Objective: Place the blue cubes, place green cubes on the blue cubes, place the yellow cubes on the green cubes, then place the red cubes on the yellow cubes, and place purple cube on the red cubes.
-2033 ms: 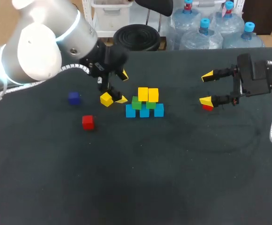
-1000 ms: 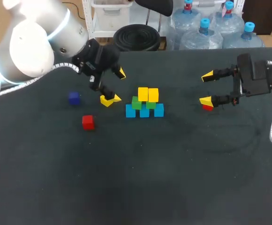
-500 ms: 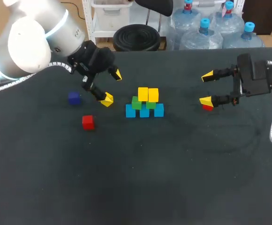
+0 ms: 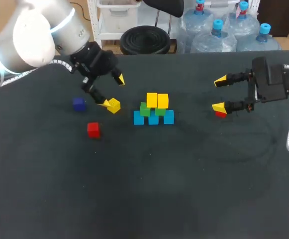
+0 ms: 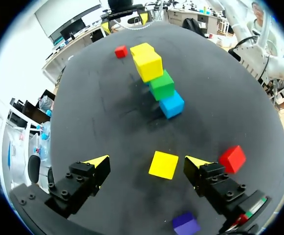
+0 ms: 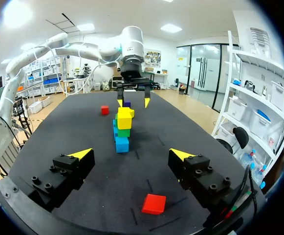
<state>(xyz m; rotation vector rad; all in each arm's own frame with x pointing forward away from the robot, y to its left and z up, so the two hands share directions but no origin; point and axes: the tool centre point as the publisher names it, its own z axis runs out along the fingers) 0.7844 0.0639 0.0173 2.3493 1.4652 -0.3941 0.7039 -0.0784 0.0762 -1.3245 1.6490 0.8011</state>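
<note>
Left fingers (image 5: 95, 169) (image 4: 119, 78): spread wide, gripping nothing. One loose yellow cube (image 5: 163, 165) (image 4: 114, 105) lies flat on the tabletop (image 4: 149, 189) between them, close to one fingertip. The left wrist view shows a narrow gap there.

Just past that same finger, on its outer side: one red cube (image 5: 232, 158) (image 4: 93, 129). Nearer the wrist: one purple cube (image 5: 185, 225) (image 4: 78, 103). Both stand alone, touching nothing.

Ahead of the left fingers is the pile. Bottom row is 3 blue cubes (image 4: 153, 118) (image 5: 171, 104) (image 6: 122, 144), side by side with gaps between them. On them are 2 green cubes (image 4: 144, 109) (image 5: 162, 85) (image 6: 123, 132). On those are 2 stacked yellow cubes (image 4: 157, 100) (image 5: 148, 64) (image 6: 124, 120).

Right fingers (image 6: 73, 164) (image 4: 220, 79): spread wide, gripping nothing, well apart from the pile on its right. A second red cube (image 6: 154, 203) (image 4: 220, 114) lies on the tabletop below them, in the gap between the two, touching neither in the right wrist view. In the head view it sits just under the nearer fingertip.

Count: blue 3, green 2, yellow 3 (2 stacked, 1 loose), red 2 (both loose), purple 1 (loose).
</note>
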